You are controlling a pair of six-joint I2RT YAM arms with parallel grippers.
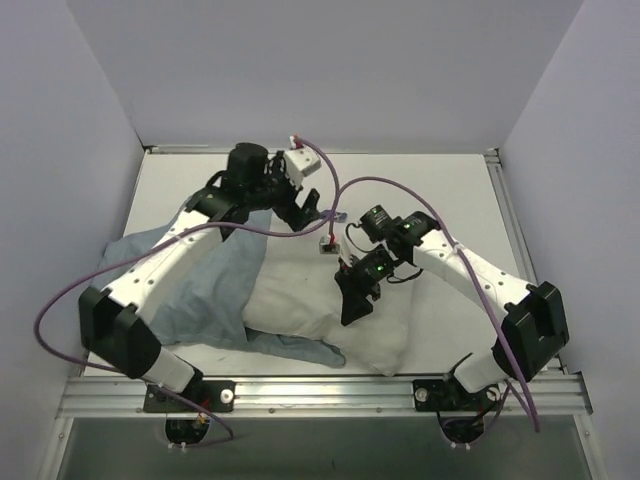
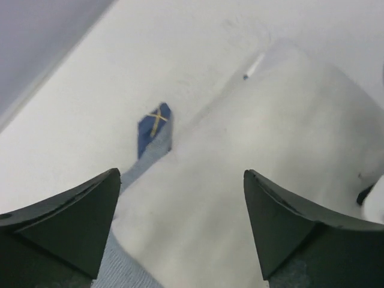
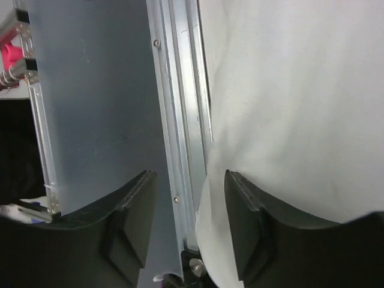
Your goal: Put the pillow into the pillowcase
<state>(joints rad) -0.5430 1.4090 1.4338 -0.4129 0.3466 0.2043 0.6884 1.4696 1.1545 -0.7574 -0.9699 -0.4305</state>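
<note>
A white table (image 1: 420, 190) with an aluminium rail (image 1: 320, 388) along its near edge.

You have on view:
- Pillow (image 1: 295, 305): plain white.
- Pillowcase (image 1: 210, 300): pale grey-blue on the upper side; its turned corner (image 2: 155, 127) is navy with a thin yellowish cross.
- Table (image 1: 420, 190): white.
- Left arm (image 1: 165, 260), right arm (image 1: 470, 270): white shells, black joints.
- Cables (image 1: 375, 180): purple.
- Left gripper (image 2: 180, 173), right gripper (image 3: 190, 174): black fingers.
- Lights (image 1: 380, 270) on your right wrist: green.
</note>
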